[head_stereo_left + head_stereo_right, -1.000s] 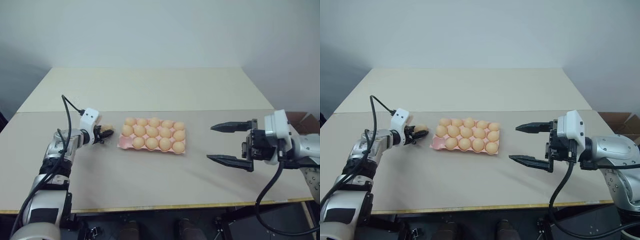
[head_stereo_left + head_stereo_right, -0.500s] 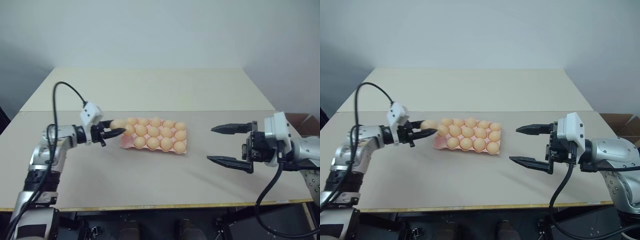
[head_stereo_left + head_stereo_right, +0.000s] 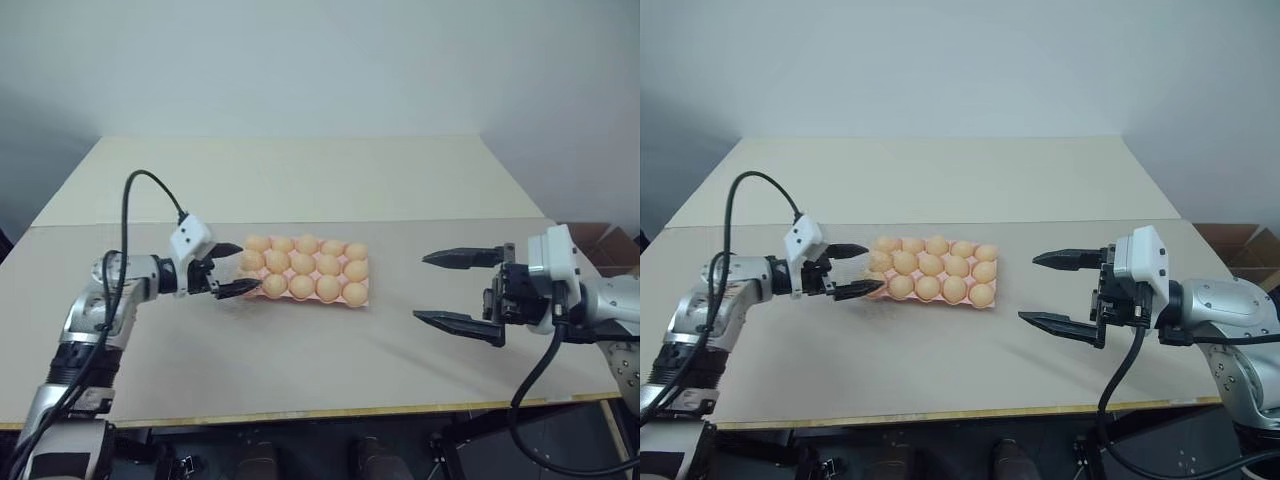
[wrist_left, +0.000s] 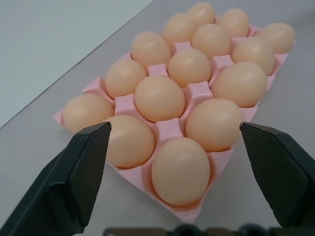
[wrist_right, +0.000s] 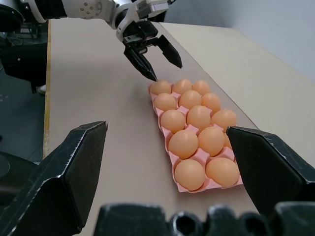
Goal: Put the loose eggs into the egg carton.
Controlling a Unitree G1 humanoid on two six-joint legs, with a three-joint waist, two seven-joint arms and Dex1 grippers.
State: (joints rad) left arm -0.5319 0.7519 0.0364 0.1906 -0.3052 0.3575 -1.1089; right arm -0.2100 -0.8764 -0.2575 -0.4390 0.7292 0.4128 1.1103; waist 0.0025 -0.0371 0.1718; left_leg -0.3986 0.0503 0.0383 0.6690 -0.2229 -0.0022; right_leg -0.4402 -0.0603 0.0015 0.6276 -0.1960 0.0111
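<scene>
**Carton full, both jaws open and empty**

The left gripper [image 3: 853, 270] hovers just beside the 9 o'clock end of the egg carton [image 3: 932, 297], low over the beige worktop [image 3: 940, 360]. Its jaws stand wide apart and hold nothing; the two black fingers [image 4: 78, 172] frame the near end of the carton in the left wrist view, without touching it.

The egg carton lies near the middle of the worktop, slightly toward 9 o'clock. It is a pale pink tray, three rows of five cups. The eggs [image 4: 160, 97] are light orange-tan, and as far as I can see each cup has one egg sitting in it. I see no egg on the worktop around the carton.

The right gripper [image 3: 1060, 290] is at 3 o'clock, well apart from the carton and above the worktop. Its jaws point toward the carton, are wide open, and grip nothing. A cardboard box [image 3: 600, 240] shows behind the right arm, beyond the worktop edge.
</scene>
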